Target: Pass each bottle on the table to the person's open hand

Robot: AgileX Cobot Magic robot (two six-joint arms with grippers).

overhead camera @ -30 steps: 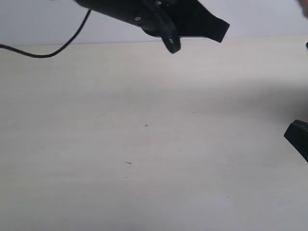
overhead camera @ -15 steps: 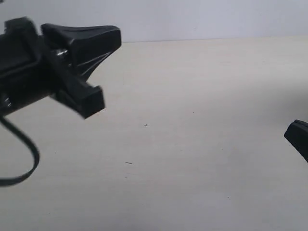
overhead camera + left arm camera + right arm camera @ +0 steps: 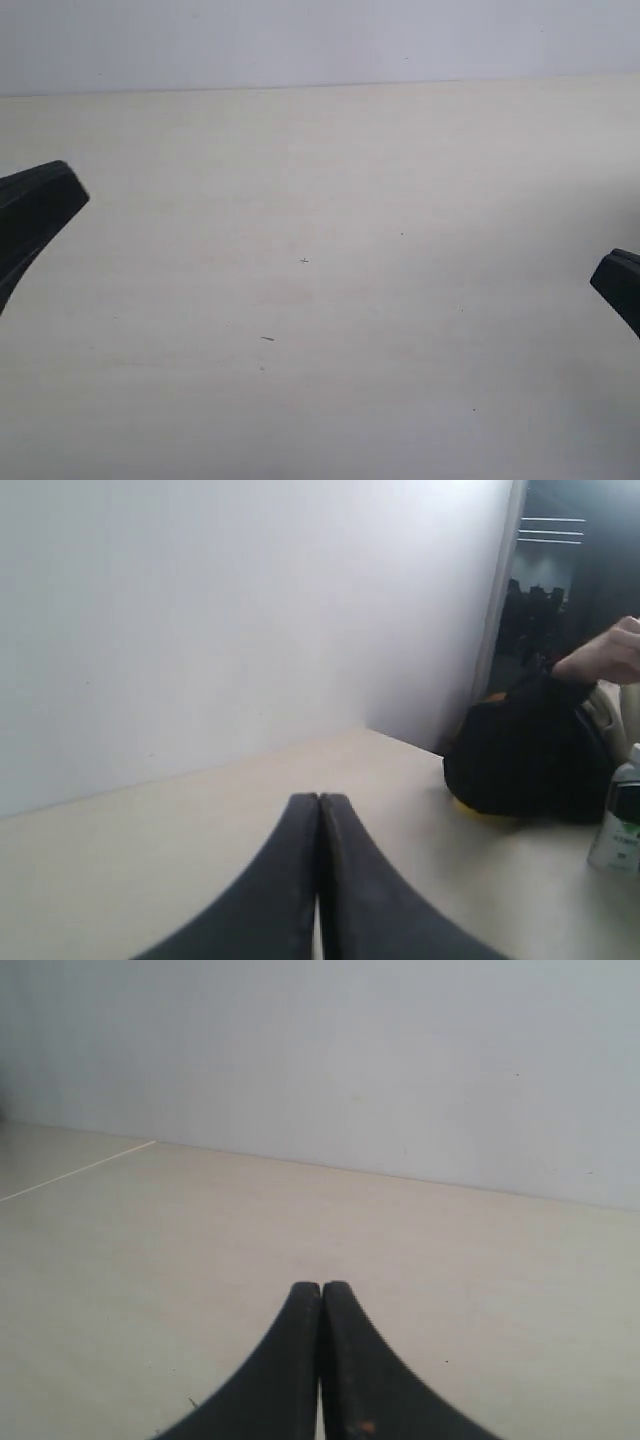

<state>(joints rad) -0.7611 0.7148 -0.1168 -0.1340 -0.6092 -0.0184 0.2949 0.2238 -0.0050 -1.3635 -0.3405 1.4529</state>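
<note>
Two black robot hands were in view, each with its jaws pressed flat together. The left hand (image 3: 319,798) was well above the pale worktop (image 3: 350,180), and only its dark tip entered the exterior view at the left edge. The right hand (image 3: 321,1285) poked in at the right edge of that view, well apart from the other. Between them the beige surface carried a few tiny dark specks (image 3: 267,339).

In the left wrist view one white-and-green labelled bottle (image 3: 623,825) stood upright on the worktop at the frame's edge, just beside a black bag (image 3: 530,760). A sliver of yellow (image 3: 478,811) peeped from under that bag; what it was could not be told. The person's hand (image 3: 606,658) showed above the bag, its fingers curled.
</note>
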